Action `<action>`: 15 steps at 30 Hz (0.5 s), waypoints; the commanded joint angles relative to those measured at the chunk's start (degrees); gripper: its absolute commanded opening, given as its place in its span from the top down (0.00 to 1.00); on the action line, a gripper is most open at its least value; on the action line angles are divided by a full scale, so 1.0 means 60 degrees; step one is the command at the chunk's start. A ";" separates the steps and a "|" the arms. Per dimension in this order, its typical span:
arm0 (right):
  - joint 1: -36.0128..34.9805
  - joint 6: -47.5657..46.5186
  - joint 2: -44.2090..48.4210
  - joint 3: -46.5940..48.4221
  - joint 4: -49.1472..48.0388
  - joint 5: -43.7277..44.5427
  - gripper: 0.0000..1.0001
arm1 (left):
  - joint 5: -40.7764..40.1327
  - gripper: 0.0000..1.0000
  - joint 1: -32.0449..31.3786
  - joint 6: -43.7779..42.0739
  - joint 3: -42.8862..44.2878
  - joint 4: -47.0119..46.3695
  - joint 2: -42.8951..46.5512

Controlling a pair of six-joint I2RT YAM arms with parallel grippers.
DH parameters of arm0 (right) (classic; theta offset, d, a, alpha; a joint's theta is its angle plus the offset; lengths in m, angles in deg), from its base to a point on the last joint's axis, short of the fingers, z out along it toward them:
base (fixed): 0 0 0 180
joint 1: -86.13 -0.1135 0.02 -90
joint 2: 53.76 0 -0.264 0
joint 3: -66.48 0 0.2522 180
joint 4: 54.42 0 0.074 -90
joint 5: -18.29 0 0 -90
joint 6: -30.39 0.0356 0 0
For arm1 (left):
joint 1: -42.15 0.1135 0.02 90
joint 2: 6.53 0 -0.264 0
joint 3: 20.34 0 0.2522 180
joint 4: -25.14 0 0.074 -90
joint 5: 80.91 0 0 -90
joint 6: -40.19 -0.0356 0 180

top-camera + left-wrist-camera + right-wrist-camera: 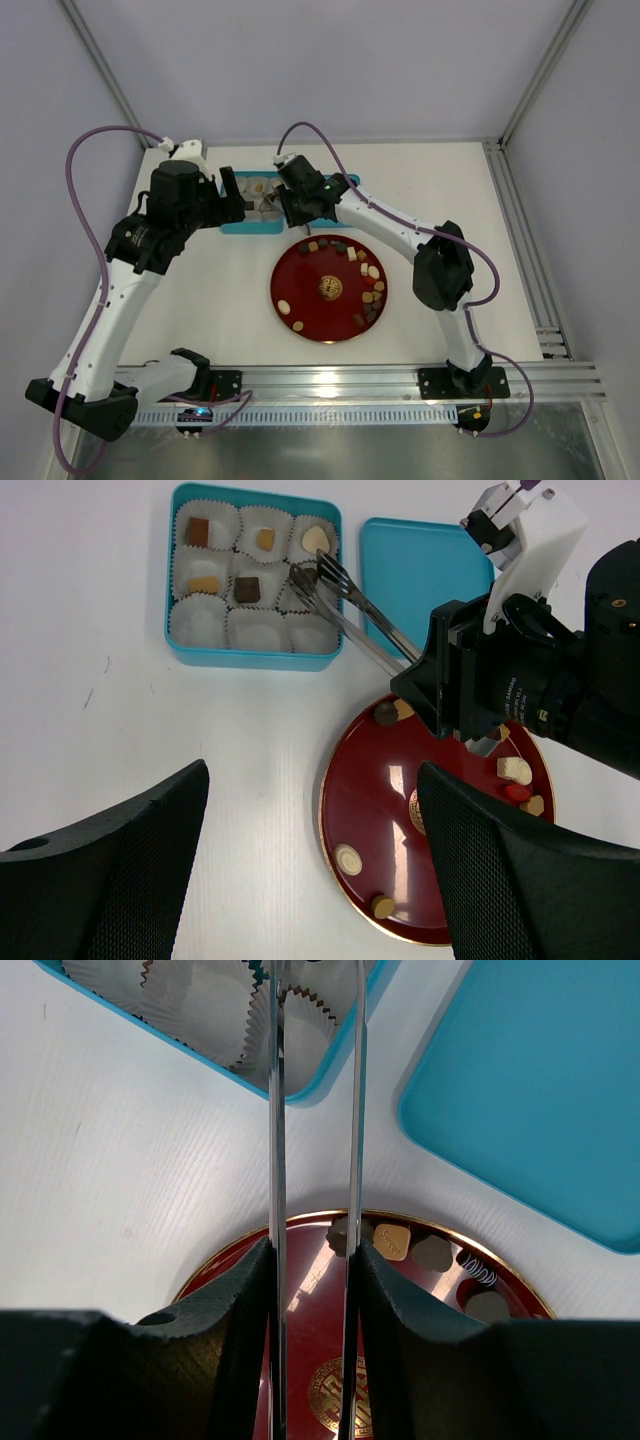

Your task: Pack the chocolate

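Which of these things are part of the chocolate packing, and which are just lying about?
In use: chocolates, red plate, teal box, paper cups, tongs, right gripper holding them.
Lying about: teal lid, open left gripper.

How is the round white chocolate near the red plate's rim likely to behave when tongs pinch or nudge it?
The round white chocolate looks small and smooth, so it is probably light and may slip from the thin metal tongs. The glossy red plate would likely let it slide when nudged.
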State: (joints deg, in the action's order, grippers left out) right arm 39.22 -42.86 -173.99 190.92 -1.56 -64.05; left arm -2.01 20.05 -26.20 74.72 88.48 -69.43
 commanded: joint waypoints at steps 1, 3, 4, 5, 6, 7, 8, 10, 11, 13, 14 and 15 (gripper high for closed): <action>-0.0003 -0.0038 0.0364 0.0099 -0.0055 0.0261 0.61 | 0.0061 0.17 0.0023 -0.0025 0.0103 -0.0266 0.0053; -0.0003 -0.0038 0.0364 0.0085 -0.0070 0.0261 0.60 | 0.0062 0.17 0.0023 -0.0025 0.0103 -0.0266 0.0053; -0.0003 -0.0038 0.0364 0.0085 -0.0070 0.0247 0.60 | 0.0062 0.17 0.0008 -0.0039 0.0088 -0.0280 0.0053; -0.0017 -0.0038 0.0364 0.0085 -0.0070 0.0247 0.59 | 0.0047 0.17 0.0022 -0.0025 0.0103 -0.0251 0.0067; -0.0003 -0.0038 0.0364 0.0070 -0.0070 0.0261 0.59 | 0.0047 0.17 0.0023 -0.0025 0.0088 -0.0266 0.0082; -0.0003 -0.0024 0.0379 0.0056 -0.0070 0.0247 0.59 | 0.0047 0.17 0.0023 -0.0025 0.0088 -0.0266 0.0067; -0.0003 -0.0038 0.0379 0.0056 -0.0055 0.0247 0.59 | 0.0032 0.17 0.0023 -0.0025 0.0088 -0.0266 0.0067; -0.0017 -0.0053 0.0394 0.0027 -0.0084 0.0261 0.58 | 0.0047 0.17 0.0023 -0.0025 0.0088 -0.0266 0.0082; -0.0003 -0.0038 0.0408 0.0012 -0.0085 0.0261 0.58 | 0.0047 0.17 0.0023 -0.0025 0.0088 -0.0266 0.0082; -0.0003 -0.0024 0.0408 -0.0003 -0.0085 0.0247 0.58 | 0.0061 0.17 0.0023 -0.0010 0.0088 -0.0266 0.0082; -0.0003 -0.0024 0.0408 -0.0003 -0.0085 0.0247 0.58 | 0.0062 0.17 0.0023 -0.0010 0.0088 -0.0266 0.0067; -0.0003 -0.0024 0.0423 -0.0003 -0.0099 0.0261 0.58 | 0.0062 0.17 0.0023 -0.0010 0.0088 -0.0280 0.0053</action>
State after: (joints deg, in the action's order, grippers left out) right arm 39.22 -42.84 -173.99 190.92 -1.56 -63.89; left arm -2.01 20.05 -26.18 74.72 88.48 -69.43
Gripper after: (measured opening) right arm 0.426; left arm 0.829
